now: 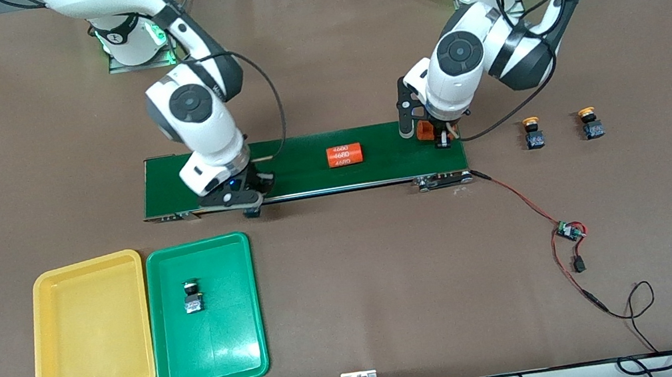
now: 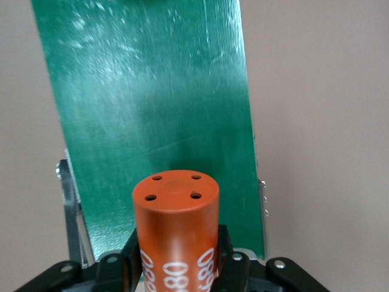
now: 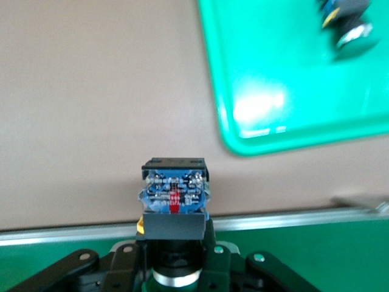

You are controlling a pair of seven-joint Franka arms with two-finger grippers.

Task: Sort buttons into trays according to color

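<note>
My right gripper (image 1: 251, 206) is shut on a button (image 3: 174, 194) with a black-and-blue body. It holds it over the edge of the conveyor belt that faces the trays; the cap is mostly hidden between the fingers. A green-capped button (image 1: 193, 297) lies in the green tray (image 1: 194, 248), and both show in the right wrist view (tray (image 3: 292, 91)). The yellow tray (image 1: 89, 332) beside it holds nothing. Two yellow-capped buttons (image 1: 532, 132) (image 1: 588, 123) stand on the table past the belt's end, toward the left arm's end. My left gripper (image 1: 438, 138) is shut on an orange cylinder (image 2: 176, 225) over that end of the belt.
The long dark-green conveyor belt (image 1: 301, 184) lies across the middle of the table with another orange cylinder (image 1: 345, 155) on it. Red and black wires with a small board (image 1: 569, 231) run from the belt toward the front edge.
</note>
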